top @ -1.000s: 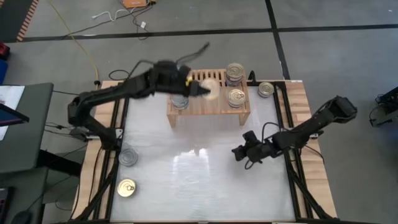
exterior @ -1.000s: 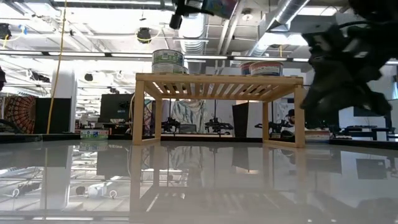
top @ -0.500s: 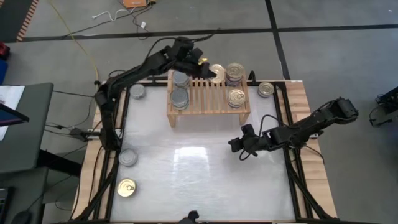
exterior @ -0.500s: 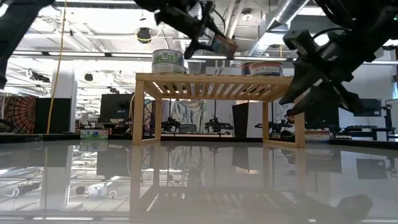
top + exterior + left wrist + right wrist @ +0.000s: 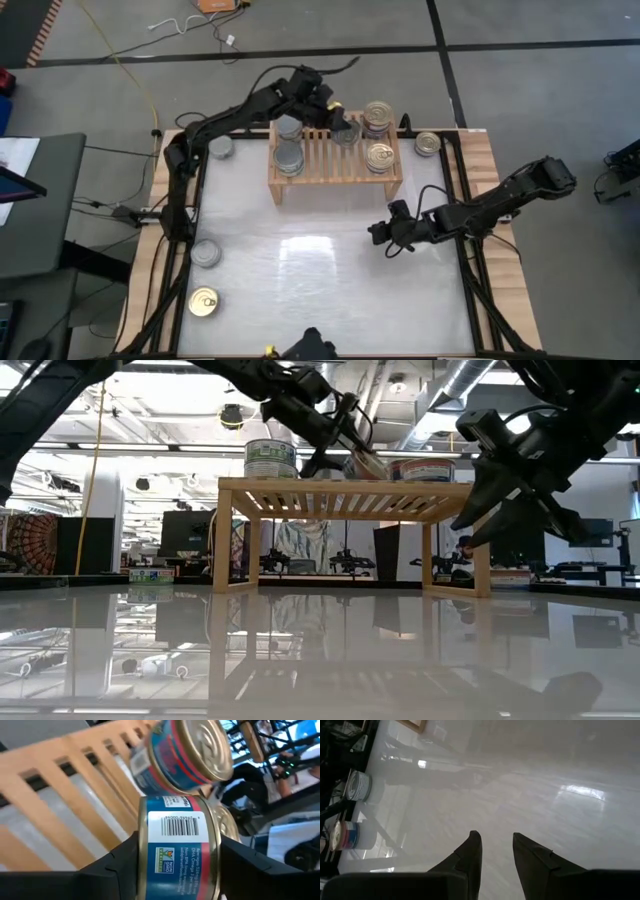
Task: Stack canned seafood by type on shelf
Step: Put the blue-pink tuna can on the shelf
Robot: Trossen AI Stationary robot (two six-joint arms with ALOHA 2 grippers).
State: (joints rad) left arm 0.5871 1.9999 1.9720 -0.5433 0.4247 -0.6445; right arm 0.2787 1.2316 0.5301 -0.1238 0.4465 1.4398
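High view shows the left gripper (image 5: 345,130) at upper middle, jaws grasping a can (image 5: 347,133) over the shelf (image 5: 320,170), beside a can stack (image 5: 377,117). Right gripper (image 5: 381,236), jaws slightly apart and empty, hangs over the surface (image 5: 330,280) at middle right.

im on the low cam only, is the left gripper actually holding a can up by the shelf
Observer: yes. The left wrist view shows the left gripper shut on a round blue-and-red-labelled tin with a gold top.
Operator: where over the shelf is it
Observer: in the high view it is at the back of the light-wood slatted shelf, between the silver-topped stack and the gold-topped stack, closer to the gold one.
Operator: and the right arm
Observer: the right gripper is open and empty, over the white table in front of the shelf.
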